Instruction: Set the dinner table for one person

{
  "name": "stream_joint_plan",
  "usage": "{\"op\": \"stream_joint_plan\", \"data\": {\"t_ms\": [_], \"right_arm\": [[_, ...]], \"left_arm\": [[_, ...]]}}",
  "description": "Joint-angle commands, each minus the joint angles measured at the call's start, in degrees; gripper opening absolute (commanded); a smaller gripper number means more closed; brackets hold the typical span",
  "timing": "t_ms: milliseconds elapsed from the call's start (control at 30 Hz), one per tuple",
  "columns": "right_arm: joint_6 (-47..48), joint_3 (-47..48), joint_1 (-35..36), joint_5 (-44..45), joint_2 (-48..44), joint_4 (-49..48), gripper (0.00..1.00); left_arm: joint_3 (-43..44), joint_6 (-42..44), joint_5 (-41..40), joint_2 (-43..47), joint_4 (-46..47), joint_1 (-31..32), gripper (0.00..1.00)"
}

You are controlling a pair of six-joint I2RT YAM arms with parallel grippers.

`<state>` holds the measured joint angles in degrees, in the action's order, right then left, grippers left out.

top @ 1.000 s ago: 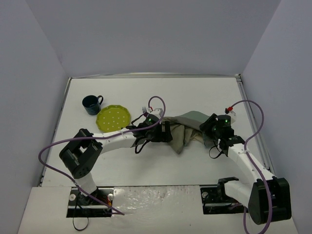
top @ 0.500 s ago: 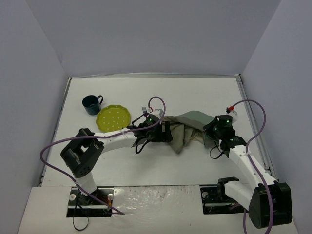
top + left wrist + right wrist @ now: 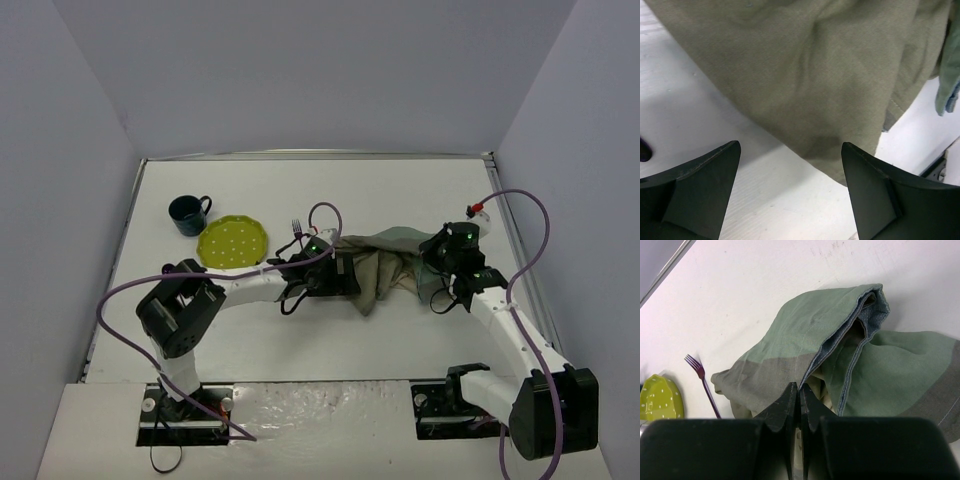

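The crumpled beige-and-green cloth placemat [image 3: 385, 262] lies in a heap on the white dinner table [image 3: 330, 190], between my two grippers. My left gripper [image 3: 350, 273] is open and empty at the heap's left edge; in the left wrist view [image 3: 790, 165] its jaws stand wide apart over bare table, with the beige cloth [image 3: 815, 75] just ahead. My right gripper [image 3: 432, 262] is at the heap's right side. In the right wrist view [image 3: 800, 390] its jaws are shut on a blue-stitched edge of the placemat [image 3: 805, 335].
A yellow-green dotted plate [image 3: 233, 241] and a dark blue mug [image 3: 188, 213] stand at the far left. A purple fork [image 3: 296, 228] lies beside the plate, left of the cloth, and shows in the right wrist view [image 3: 702, 380].
My right gripper has moved a little towards the far side, and has just closed on the placemat's edge. My left gripper has edged slightly right.
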<state>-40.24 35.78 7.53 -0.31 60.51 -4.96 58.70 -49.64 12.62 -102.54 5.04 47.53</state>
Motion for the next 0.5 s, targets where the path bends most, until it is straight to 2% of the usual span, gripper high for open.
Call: {"op": "stream_joint_plan", "data": {"t_ms": [0, 200, 467], "right_arm": [[0.15, 2.65, -0.32, 1.35, 0.76, -3.84, 0.00], [-0.23, 4.12, -0.41, 0.01, 1.41, -4.40, 0.00], [-0.40, 4.62, -0.59, -2.06, 0.67, -4.82, 0.00]], "left_arm": [[0.24, -4.94, 0.45, 3.37, 6.71, 1.00, 0.78], [-5.86, -17.30, -2.99, 5.60, 18.62, 2.82, 0.79], [-12.95, -26.25, -11.97, 5.81, 29.81, 8.65, 0.83]]}}
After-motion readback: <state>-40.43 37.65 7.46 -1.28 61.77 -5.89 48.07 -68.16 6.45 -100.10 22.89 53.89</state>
